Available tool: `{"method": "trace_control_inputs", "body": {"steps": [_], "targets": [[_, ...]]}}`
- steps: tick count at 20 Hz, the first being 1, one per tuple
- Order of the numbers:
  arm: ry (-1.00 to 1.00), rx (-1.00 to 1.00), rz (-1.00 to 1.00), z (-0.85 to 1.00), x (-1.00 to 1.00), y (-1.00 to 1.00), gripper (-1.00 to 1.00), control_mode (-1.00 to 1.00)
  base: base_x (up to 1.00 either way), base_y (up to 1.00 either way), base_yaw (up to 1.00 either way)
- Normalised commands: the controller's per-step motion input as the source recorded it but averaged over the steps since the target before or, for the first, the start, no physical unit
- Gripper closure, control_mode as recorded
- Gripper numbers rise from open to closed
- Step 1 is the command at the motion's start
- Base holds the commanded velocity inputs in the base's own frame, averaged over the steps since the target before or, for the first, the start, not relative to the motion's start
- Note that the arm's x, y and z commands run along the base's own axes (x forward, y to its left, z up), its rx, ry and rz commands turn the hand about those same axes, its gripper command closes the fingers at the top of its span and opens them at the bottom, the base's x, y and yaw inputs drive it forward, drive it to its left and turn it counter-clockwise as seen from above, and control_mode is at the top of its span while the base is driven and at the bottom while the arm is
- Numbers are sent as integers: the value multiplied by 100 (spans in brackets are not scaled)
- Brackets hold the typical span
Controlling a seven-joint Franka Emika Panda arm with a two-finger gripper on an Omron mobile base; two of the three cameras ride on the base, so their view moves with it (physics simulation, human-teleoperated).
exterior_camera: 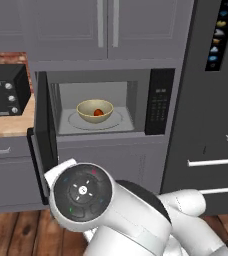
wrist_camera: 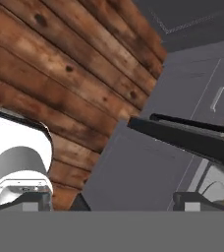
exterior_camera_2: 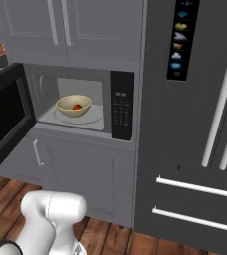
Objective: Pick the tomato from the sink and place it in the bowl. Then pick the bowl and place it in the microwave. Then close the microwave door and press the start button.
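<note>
1. While the microwave (exterior_camera: pixel 103 102) stands open, the bowl (exterior_camera: pixel 94 110) sits on its round turntable plate (exterior_camera: pixel 117 120), and the tomato (exterior_camera: pixel 98 112) lies inside the bowl, a small red-orange ball against the pale rim.
2. From the hand view, the tool (wrist_camera: pixel 131 202) shows its two dark tips wide apart at the bottom edge with nothing between them, so it is open and empty.
3. Ahead of the tool, in that same view, lie brown wooden floor planks (wrist_camera: pixel 60 74) and grey lower cabinet fronts (wrist_camera: pixel 192 83), one with a small pale handle.
4. Just beyond the tool's tips a dark edge crosses the hand view, which is the microwave door (wrist_camera: pixel 187 138) seen edge-on; the bowl and tomato are well apart from the tool, up inside the cavity.
5. In the left base view the microwave door (exterior_camera: pixel 43 135) is swung out to the left of the cavity, and the black keypad panel (exterior_camera: pixel 159 100) sits on the cavity's right side.
6. Left of the microwave, on the wooden surface (exterior_camera: pixel 6 125), stands a black toaster oven (exterior_camera: pixel 6 90) with knobs.
7. Right of the microwave rises a dark refrigerator (exterior_camera_2: pixel 195 124) with long pale handles.
8. Grey upper cabinets (exterior_camera: pixel 106 25) hang above the microwave.
</note>
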Motion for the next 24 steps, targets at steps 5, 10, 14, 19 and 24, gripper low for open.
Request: {"method": "trace_control_inputs", "body": {"steps": [5,10,14,19,24], "targets": [[0,-3,-25,-28,69,90,-100,-100,0,0,0],[1,-1,-20,-48,99,36,-100,-100,0,0,0],[1,-1,-18,-46,94,19,-100,-100,0,0,0],[0,0,-13,-10,48,-2,-100,-100,0,0,0],[0,7,-4,0,2,-48,-100,-100,0,0,0]]}}
